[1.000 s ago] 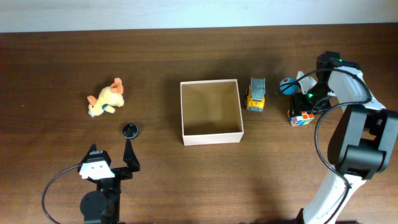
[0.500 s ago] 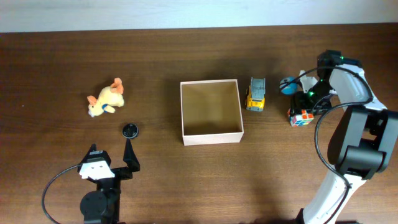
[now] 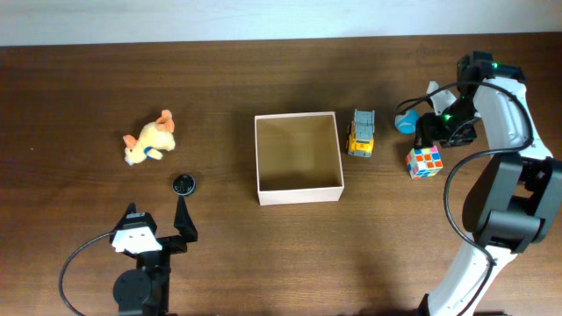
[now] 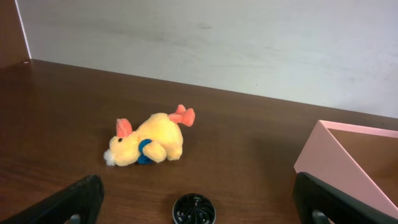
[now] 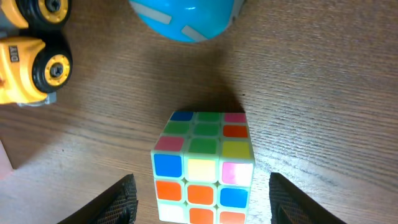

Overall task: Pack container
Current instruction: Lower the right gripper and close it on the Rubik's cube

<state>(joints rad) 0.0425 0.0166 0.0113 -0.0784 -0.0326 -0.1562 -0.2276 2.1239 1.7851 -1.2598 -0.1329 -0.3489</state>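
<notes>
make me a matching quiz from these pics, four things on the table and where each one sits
Things:
1. plush duck
2. toy truck
3. colour cube
4. black disc

Places:
A. right beside the container, along its right wall
B. far left, farthest from the container
C. left of the container, nearer to it than the plush duck
D. right of the toy truck, close to the blue ball

Pairs: 1-B, 2-A, 3-D, 4-C
</notes>
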